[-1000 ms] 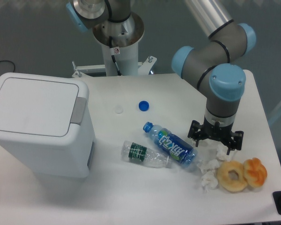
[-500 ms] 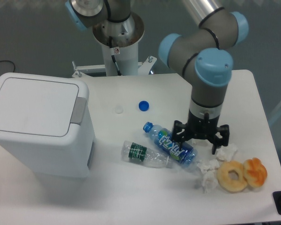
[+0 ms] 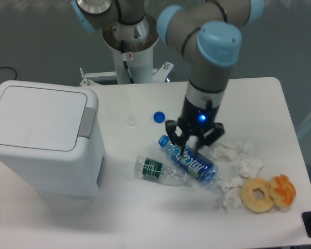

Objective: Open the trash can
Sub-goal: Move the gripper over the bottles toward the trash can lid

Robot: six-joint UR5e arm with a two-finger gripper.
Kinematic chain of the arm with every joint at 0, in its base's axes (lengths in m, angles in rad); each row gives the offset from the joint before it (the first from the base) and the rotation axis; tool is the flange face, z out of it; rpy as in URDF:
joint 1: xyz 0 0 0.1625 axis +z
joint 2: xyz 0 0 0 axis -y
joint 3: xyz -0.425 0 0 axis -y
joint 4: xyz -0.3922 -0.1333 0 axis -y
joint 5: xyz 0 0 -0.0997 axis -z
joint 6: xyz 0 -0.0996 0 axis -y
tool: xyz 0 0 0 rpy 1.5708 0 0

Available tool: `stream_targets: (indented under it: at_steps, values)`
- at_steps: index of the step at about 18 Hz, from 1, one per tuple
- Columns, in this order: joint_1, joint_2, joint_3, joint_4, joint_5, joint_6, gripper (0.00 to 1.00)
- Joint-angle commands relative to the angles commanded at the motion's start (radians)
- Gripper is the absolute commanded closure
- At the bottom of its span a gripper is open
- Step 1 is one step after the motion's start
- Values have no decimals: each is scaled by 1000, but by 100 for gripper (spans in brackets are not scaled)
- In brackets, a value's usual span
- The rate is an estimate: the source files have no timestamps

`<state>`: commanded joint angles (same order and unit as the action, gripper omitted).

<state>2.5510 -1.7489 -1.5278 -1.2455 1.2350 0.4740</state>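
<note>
The trash can (image 3: 44, 139) sat way off to the gripper's left, lid flat down, grey tab facing the gripper's side. A clear bottle (image 3: 160, 171) lay down-left of the gripper. The gripper (image 3: 193, 141) hung right over the blue bottle (image 3: 188, 160), fingers drawn nearly shut, holding nothing. Crumpled tissues (image 3: 232, 151) and two donuts (image 3: 268, 193) were off to its lower right.

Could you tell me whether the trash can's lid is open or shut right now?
Shut. The trash can has its flat lid lying flush on top, the grey tab undisturbed, and the claw is away over the blue bottle.
</note>
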Motion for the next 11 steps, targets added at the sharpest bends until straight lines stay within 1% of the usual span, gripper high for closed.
stream_targets:
  at_steps: [1, 5, 8, 11]
  values:
    - [-11, 14, -8, -8, -14, -3, 100]
    - [-55, 26, -9, -12, -37, -49, 100]
    - [-80, 61, -9, -20, -69, -57, 100]
    - [-113, 74, -11, -25, -84, -72, 100]
